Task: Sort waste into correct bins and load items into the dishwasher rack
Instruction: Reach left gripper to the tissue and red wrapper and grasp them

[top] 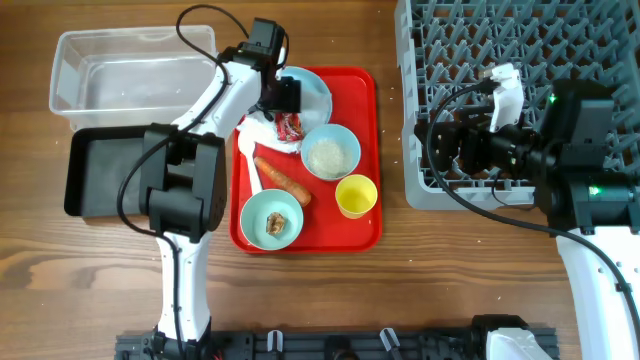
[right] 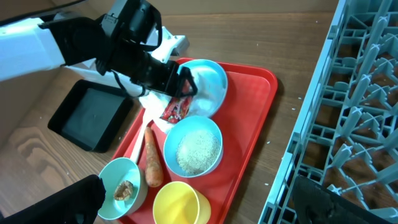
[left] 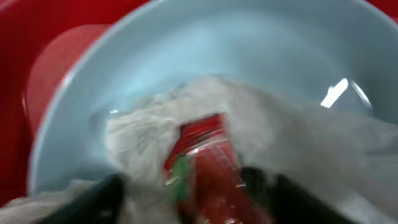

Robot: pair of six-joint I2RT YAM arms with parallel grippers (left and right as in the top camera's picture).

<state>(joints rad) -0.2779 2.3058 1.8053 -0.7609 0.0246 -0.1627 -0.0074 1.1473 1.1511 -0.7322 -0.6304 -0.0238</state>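
My left gripper is open over the pale-blue plate, its fingers on either side of the red snack wrapper. The wrapper lies on the crumpled white napkin at the plate's near edge. On the red serving tray are a pale bowl of rice, a yellow cup, a carrot, a white spoon and a teal bowl with a brown lump. My right gripper is open and empty by the grey rack.
The clear tub stands at the back left, with the black tray in front of it. Both lie left of the red tray. The left arm's base stands at the near edge of the table.
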